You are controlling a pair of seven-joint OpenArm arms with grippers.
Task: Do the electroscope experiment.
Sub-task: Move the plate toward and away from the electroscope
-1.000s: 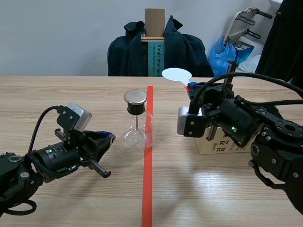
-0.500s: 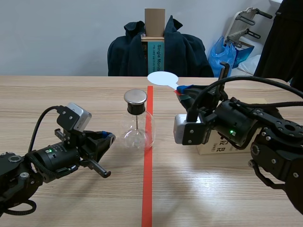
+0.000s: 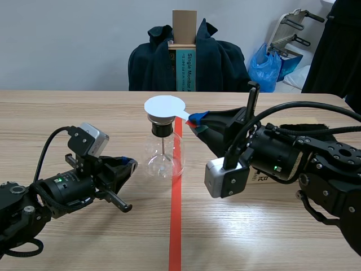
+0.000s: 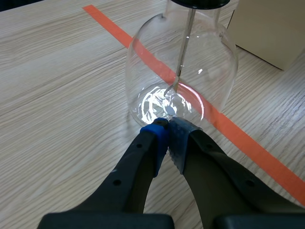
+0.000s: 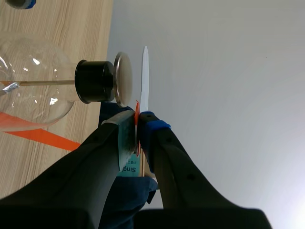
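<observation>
White disc (image 3: 163, 106) just over flask (image 3: 164, 161) cap (image 5: 123, 78); no contact yet.
Disc pinched in right gripper (image 5: 138, 125); left gripper (image 4: 167, 128) closed, empty, by flask.

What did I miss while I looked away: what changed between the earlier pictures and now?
The right gripper, shut on the white disc by its handle, carried it leftward from above the box to just over the metal cap of the flask. The left gripper stayed shut at the flask's base; the flask did not move.
</observation>
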